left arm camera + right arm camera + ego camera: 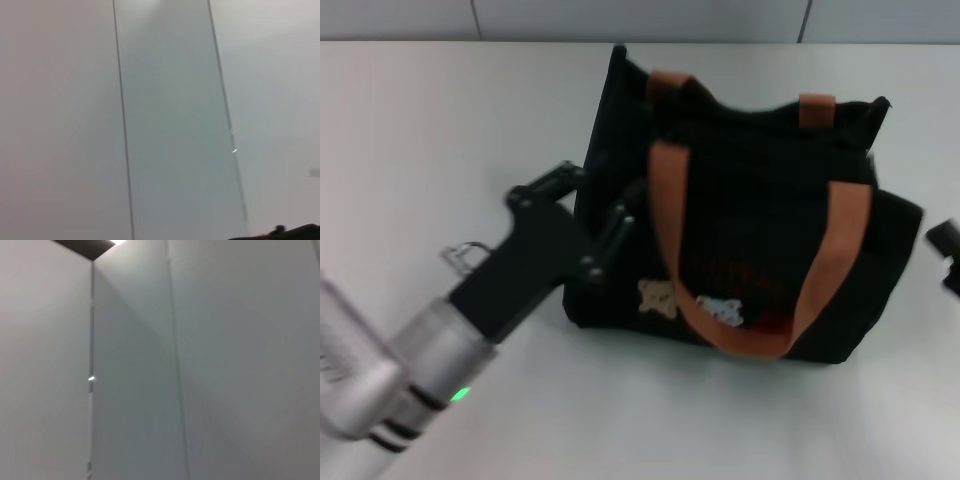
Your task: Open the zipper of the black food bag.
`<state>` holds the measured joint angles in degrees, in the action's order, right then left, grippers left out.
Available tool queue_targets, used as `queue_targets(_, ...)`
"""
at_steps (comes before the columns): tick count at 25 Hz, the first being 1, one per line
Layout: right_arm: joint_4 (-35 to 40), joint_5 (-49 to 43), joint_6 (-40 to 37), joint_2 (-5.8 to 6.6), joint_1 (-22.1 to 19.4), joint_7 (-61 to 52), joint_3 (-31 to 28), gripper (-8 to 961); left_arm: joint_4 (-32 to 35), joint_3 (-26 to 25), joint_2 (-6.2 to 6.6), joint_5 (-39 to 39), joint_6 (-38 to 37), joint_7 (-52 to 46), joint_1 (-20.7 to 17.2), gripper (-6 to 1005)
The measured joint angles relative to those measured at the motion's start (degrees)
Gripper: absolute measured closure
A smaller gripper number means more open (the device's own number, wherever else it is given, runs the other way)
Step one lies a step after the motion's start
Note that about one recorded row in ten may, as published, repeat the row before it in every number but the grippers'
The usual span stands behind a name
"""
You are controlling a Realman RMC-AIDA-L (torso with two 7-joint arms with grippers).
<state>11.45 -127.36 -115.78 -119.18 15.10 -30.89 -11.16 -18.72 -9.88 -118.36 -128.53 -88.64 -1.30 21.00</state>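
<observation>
The black food bag (760,190) stands upright on the white table, its brown strap handles (670,230) hanging over the front with the bear pictures and red lettering. Its top is dark, and I cannot make out the zipper or its pull there. My left gripper (605,192) is at the bag's left end, only slightly open, one finger outside the end wall and the other before the front face. Only a black bit of my right gripper (945,245) shows at the right edge, just off the bag's right end.
White table (440,120) stretches around the bag on all sides, with a grey panelled wall (640,18) behind it. Both wrist views show only pale wall panels; a dark edge (290,233) sits in a corner of the left wrist view.
</observation>
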Motion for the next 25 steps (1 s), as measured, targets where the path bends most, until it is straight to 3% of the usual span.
queue_targets(6,4.85,0.0,0.02,0.04,2.5,-4.34,9.89,110,15.69,0.47,0.02,-5.37,-10.17,-16.67,0.71,633)
queue_targets(9,6.53,0.0,-0.73,0.06,3.07,-5.12,15.49,111,23.64,1.96,0.19,-9.9,-17.93,-21.67,0.74,516)
queue_targets(12,8.3,0.01,-1.0,0.07,3.72,-6.63,21.58,112,28.46,6.13,0.47,-13.22,-23.71,-24.94,0.84,300)
queue_targets(14,8.8,0.01,-0.69,0.08,4.33,-8.15,23.74,112,29.84,9.89,1.0,-13.79,-24.85,-28.17,1.11,248)
queue_targets(17,8.92,0.01,-0.33,0.08,5.03,-8.85,25.49,112,30.62,12.79,0.79,-13.97,-24.52,-29.67,1.63,170)
queue_targets(20,8.98,0.15,-0.07,0.09,5.3,-8.9,25.76,112,31.27,13.64,0.03,-13.9,-24.0,-29.7,2.12,170)
queue_targets(25,9.79,0.44,-1.28,0.14,4.96,-9.36,25.46,112,31.27,13.67,-0.1,-13.98,-23.66,-29.83,2.53,170)
